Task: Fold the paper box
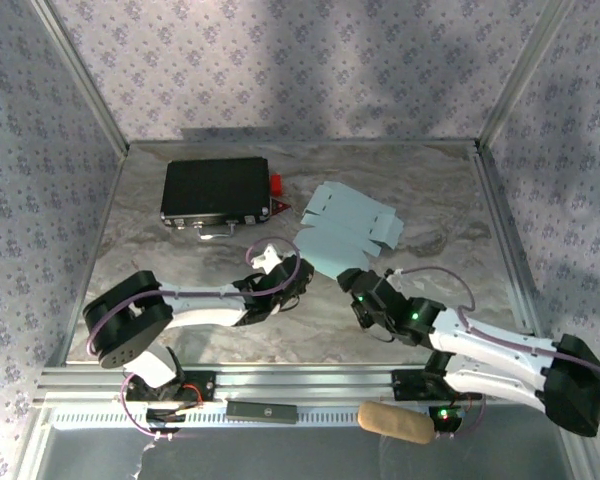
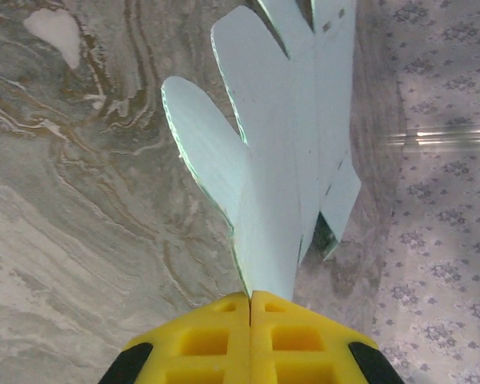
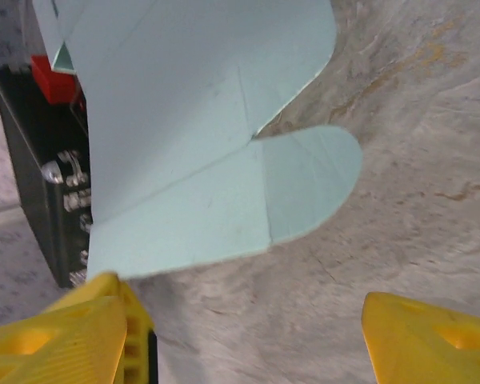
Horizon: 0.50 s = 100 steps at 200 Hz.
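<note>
The paper box [image 1: 345, 228] is a pale light-blue die-cut sheet with rounded flaps, lying unfolded at mid-table with its near-left part lifted. My left gripper [image 1: 302, 268] is shut on that near-left edge. In the left wrist view the yellow fingers [image 2: 224, 336] meet with the paper box [image 2: 280, 160] pinched at the left gripper [image 2: 250, 296], the sheet spreading broad-faced away from them. My right gripper [image 1: 352, 283] sits just short of the sheet's near edge. In the right wrist view the right gripper [image 3: 248, 340] is open, the paper box [image 3: 192, 120] above its left finger, nothing between the fingers.
A black case [image 1: 216, 192] with a red part [image 1: 277, 183] lies at the back left; the black case [image 3: 40, 176] stands behind the sheet in the right wrist view. A beige roll [image 1: 395, 422] and a small black bar [image 1: 262, 409] rest on the front rail. Patterned walls enclose the table.
</note>
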Motion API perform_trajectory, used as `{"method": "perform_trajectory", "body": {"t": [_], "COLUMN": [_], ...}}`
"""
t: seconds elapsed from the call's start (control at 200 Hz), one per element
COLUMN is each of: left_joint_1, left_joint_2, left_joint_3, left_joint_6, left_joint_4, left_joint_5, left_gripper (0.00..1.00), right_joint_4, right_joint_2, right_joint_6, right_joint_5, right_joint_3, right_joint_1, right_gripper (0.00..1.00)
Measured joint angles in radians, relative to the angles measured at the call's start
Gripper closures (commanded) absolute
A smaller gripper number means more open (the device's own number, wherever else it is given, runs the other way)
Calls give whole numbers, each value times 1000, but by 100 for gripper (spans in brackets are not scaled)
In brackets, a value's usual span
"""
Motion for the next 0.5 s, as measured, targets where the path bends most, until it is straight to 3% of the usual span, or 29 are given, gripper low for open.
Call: {"method": "perform_trajectory", "body": {"t": [0.27,0.35,0.42,0.5], "left_joint_1": [5,5,5,5], "left_joint_2": [-13,-13,-13,-15], "left_joint_3": [0,-1,-1,-1], "left_joint_6": [23,26,26,30], "left_joint_4": [3,4,4,3], "left_joint_5": [26,34,38,40], "left_gripper": [100,100,100,100], "right_joint_4": [252,303,327,335], "right_joint_2": [151,169,177,187], "right_joint_6": [140,159,177,194], "right_joint_5": [-47,-41,-33,-25], "right_joint_3": [-43,-43,-42,-38], "right_joint_1": [-35,-45,-53,-58], "right_gripper": [30,36,47,72]}}
